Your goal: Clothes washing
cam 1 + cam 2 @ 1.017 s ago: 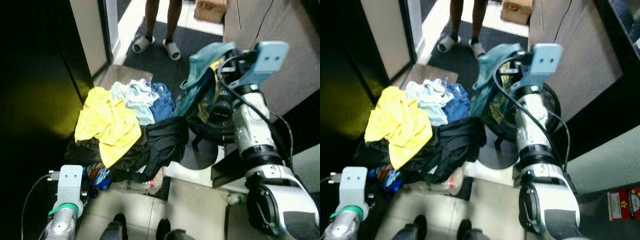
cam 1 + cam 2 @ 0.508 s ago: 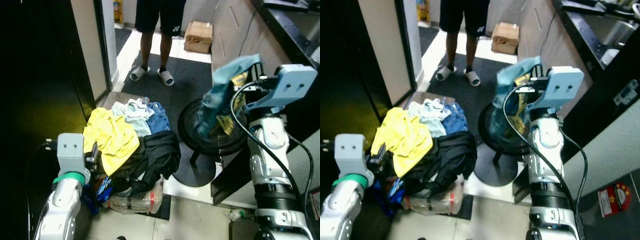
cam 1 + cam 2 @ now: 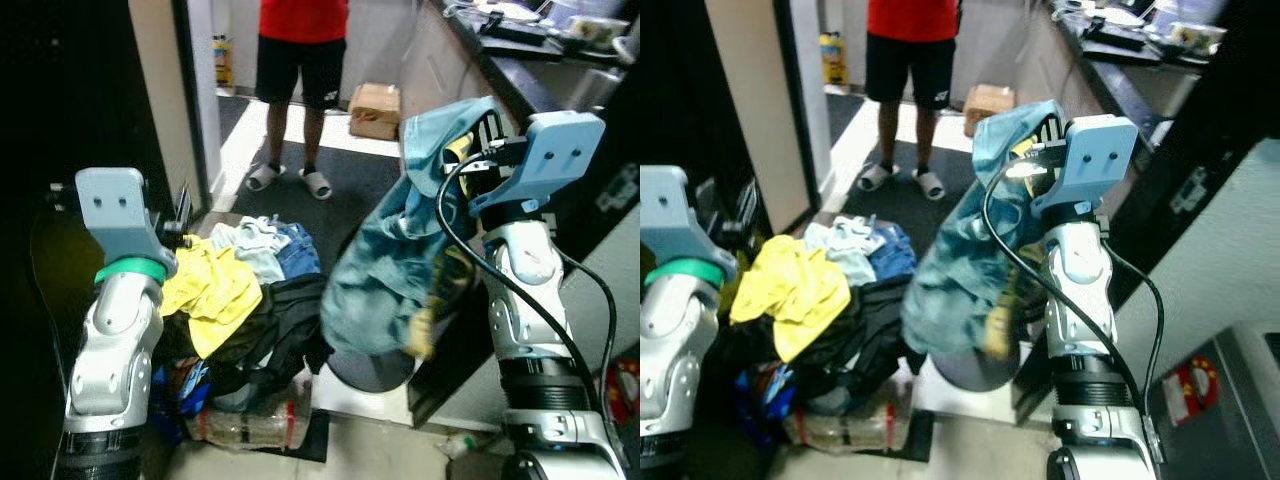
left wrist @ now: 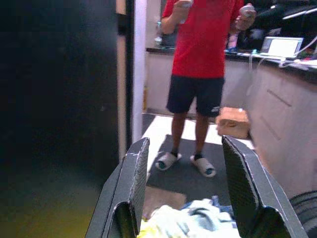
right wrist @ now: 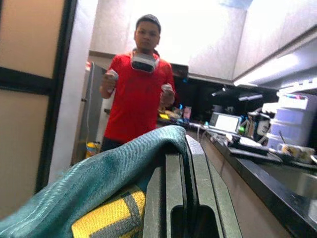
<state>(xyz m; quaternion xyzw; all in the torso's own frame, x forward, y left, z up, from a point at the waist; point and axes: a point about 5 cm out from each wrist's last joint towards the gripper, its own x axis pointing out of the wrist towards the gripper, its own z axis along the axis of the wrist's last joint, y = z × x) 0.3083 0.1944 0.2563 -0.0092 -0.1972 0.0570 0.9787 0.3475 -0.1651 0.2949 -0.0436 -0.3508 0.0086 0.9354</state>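
Observation:
A teal garment with yellow patches hangs from my raised right gripper, which is shut on its top edge; the cloth drapes over the fingers in the right wrist view. On the floor at the left lies a pile of clothes: a yellow piece, a light blue one, denim and black fabric. My left gripper is held up over the pile's left side, open and holding nothing.
A person in a red shirt and sandals stands on the dark mat beyond the pile. A cardboard box sits behind. A dark counter runs along the right, a dark door on the left. A wrapped roll lies at the pile's near edge.
The view has tilted up. My right gripper has lifted the teal garment higher, so it now hangs over the black fan. My left arm has risen from near the floor to above the pile.

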